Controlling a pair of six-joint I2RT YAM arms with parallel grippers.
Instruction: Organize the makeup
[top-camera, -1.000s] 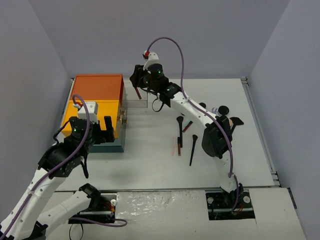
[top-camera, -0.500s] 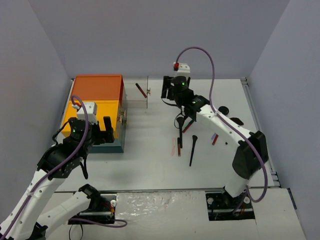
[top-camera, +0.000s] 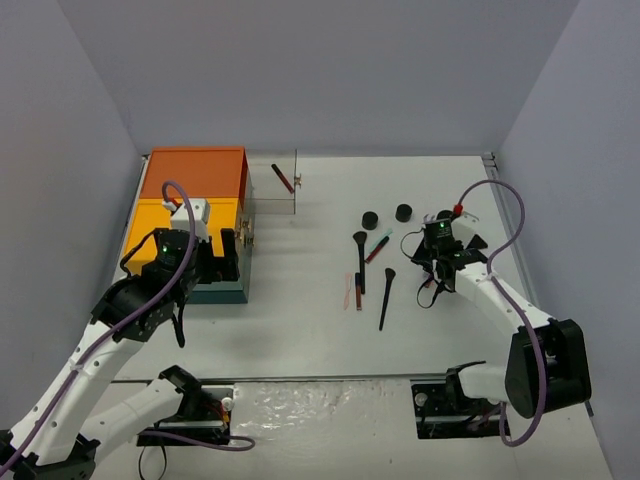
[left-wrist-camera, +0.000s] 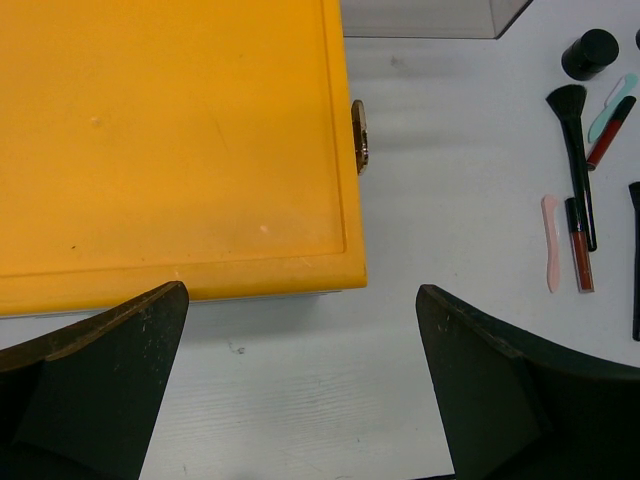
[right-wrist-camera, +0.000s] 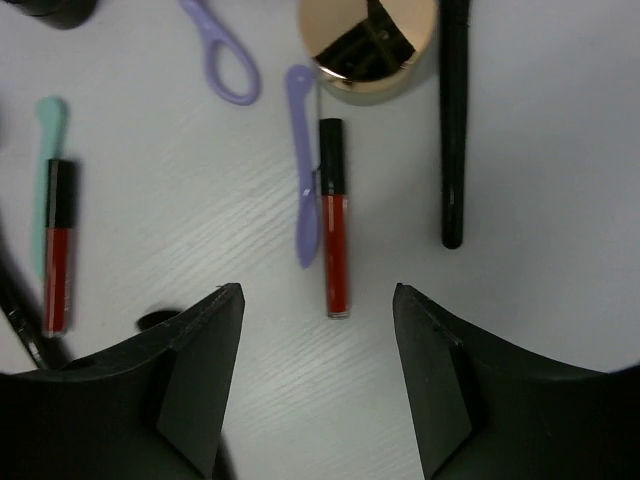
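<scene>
- From above, my right gripper (top-camera: 433, 264) had swung away from the back of the table. It left one red stick (top-camera: 283, 179) leaning in the clear stand (top-camera: 272, 190) and hung low over the right-hand cluster, past the black jars (top-camera: 369, 219). My left gripper (top-camera: 224, 256) had edged a little right, by the orange-topped box (top-camera: 195, 175).
- Through my left wrist, my fingers stood wide apart and empty above the box's near corner. A black brush (left-wrist-camera: 575, 150) and a pink stick (left-wrist-camera: 550, 245) lay loose to the right.
- Through my right wrist, my fingers were spread, holding nothing, either side of a red gloss (right-wrist-camera: 335, 230). It lay flat beside a lilac spatula (right-wrist-camera: 303, 170), below a gold compact (right-wrist-camera: 368, 40). I judged one piece filed, this gloss next, and most of the makeup still unsorted.
</scene>
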